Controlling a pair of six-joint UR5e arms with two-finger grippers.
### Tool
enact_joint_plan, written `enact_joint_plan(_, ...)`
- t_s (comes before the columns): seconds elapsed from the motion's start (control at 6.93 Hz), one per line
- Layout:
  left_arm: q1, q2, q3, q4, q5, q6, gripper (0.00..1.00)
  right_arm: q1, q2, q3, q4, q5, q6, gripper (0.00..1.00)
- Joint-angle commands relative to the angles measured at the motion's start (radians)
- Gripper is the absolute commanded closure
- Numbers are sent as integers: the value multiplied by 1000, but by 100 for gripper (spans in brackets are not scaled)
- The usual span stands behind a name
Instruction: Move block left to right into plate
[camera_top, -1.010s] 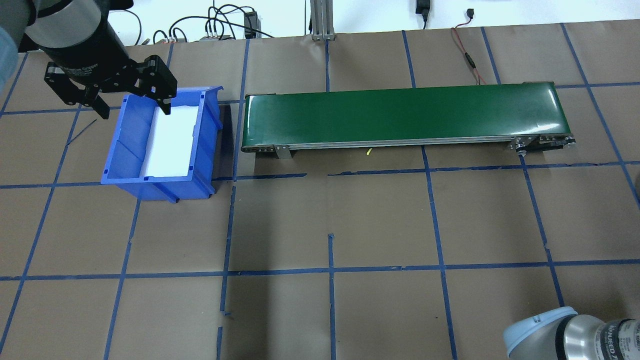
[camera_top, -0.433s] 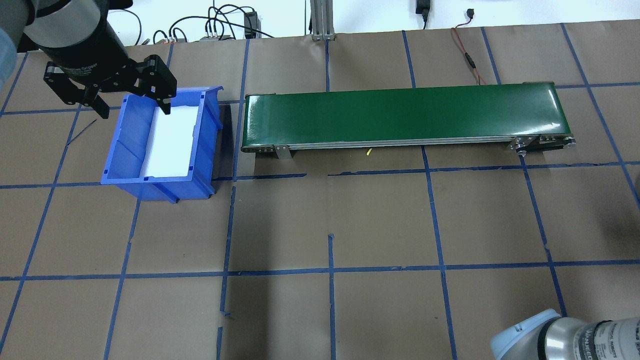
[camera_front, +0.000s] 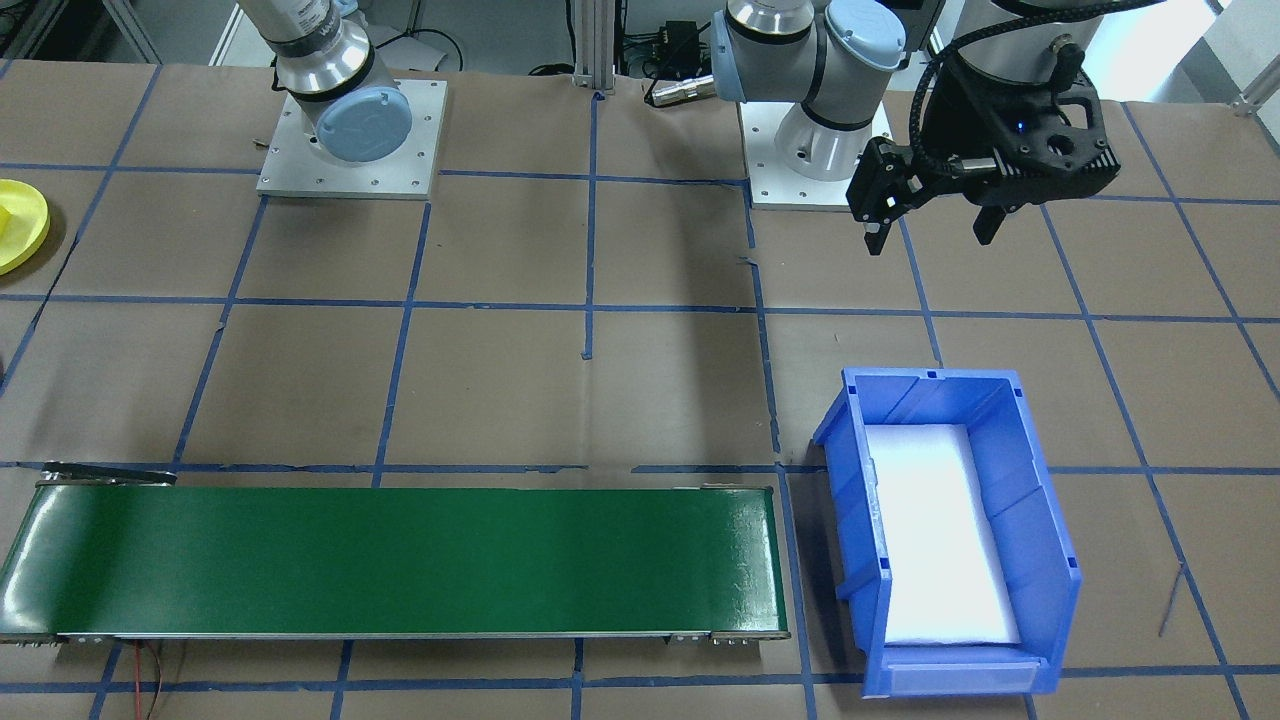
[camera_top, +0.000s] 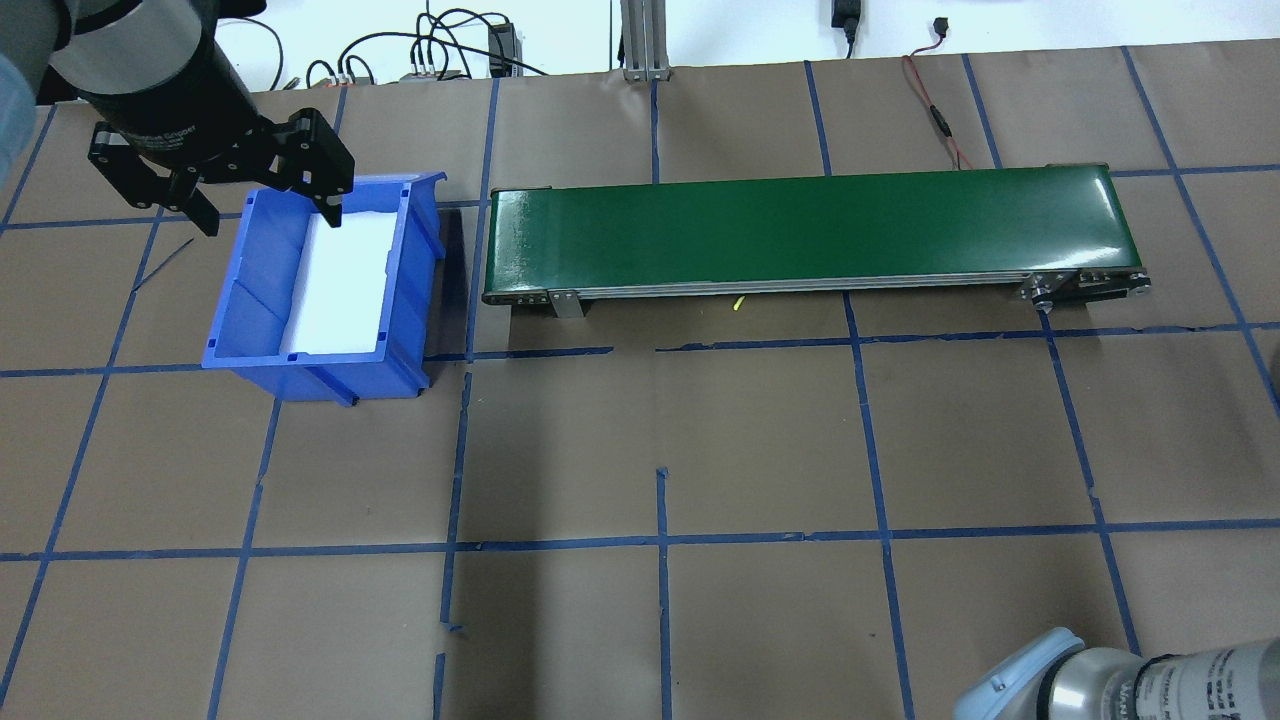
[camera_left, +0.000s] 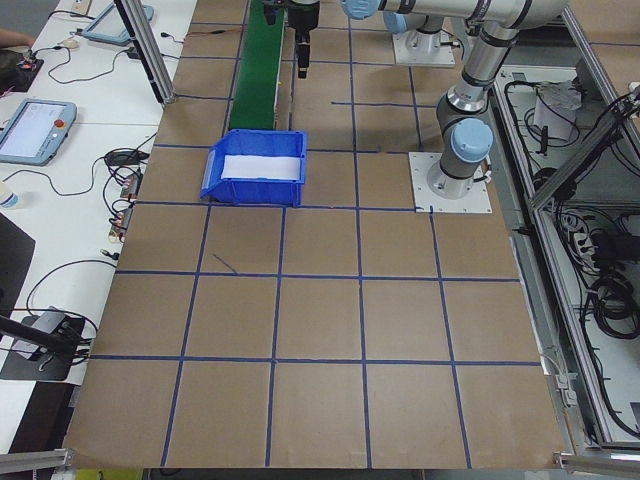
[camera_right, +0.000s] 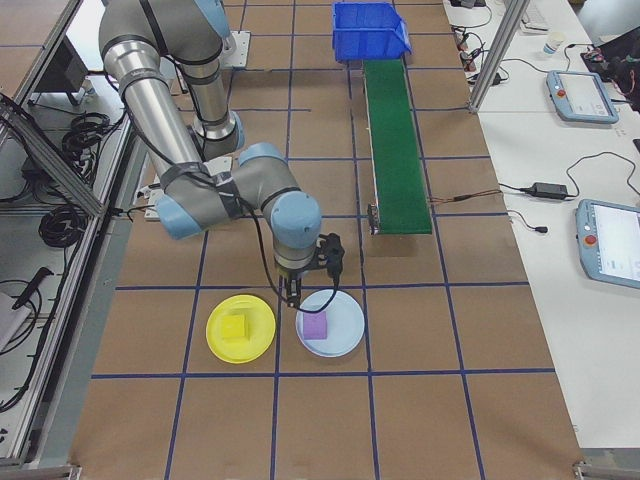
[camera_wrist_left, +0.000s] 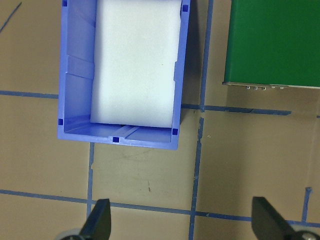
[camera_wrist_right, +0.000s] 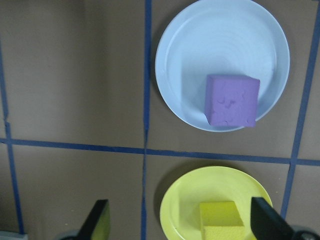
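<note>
The near arm's right gripper hangs between a round bright-yellow plastic plate carrying a yellow foam block and a pale-blue round plate with a purple foam cube.

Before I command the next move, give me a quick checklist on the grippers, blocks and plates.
1. Left gripper open and empty: ok.
2. Right gripper open and empty: ok.
3. Yellow block sits in yellow plate: ok.
4. Purple block sits in pale blue plate: ok.
5. Green conveyor belt free of blocks: ok.
6. Blue bin holds a block: not ok, only white padding shows.
</note>
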Motion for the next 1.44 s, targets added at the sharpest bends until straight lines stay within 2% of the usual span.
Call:
enact_joint_plan(0.0,0,-1,1,2,1,0,0,204,-101,-16,123,3,268,0)
enact_joint_plan(0.29,0,1,-1,2,1,0,0,486,-176,-17,152,-5,550,0)
enact_joint_plan(0.58,0,-1,1,2,1,0,0,765,-193,-45,151,1,707,0)
enact_joint_plan(0.87,0,1,-2,5,1,0,0,977,-192,-65,142,40,1044,0)
enact_joint_plan(1.01,0,-1,-2,5,-1,0,0,1037,-186,-73,139,40,1147,0)
enact_joint_plan(1.15,0,1,-2,5,1,0,0,1073,-184,-73,130,69,1241,0)
enact_joint_plan(1.3,0,1,-2,5,1,0,0,1084,-180,-71,104,70,1246,0)
